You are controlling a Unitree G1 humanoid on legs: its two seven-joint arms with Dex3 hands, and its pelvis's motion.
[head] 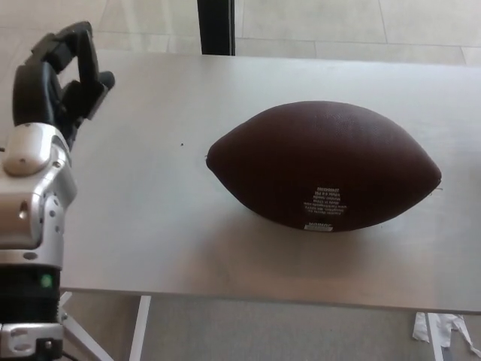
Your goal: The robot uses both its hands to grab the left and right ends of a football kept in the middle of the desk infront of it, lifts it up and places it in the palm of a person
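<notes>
Football [323,165], brown and pebbled, lay mid-tabletop [150,210], likely light, firm and grippy, best pinched at its pointed ends; left hand [64,71] hovered empty, fingers apart, well left.

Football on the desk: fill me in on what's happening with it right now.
The brown football lies on its side on the pale desk, and nothing touches it. The robot's left hand is raised over the desk's left edge, well short of the ball's left tip, its fingers apart and holding nothing. The right hand is out of view, and no person's palm shows. The grab has not begun.
</notes>
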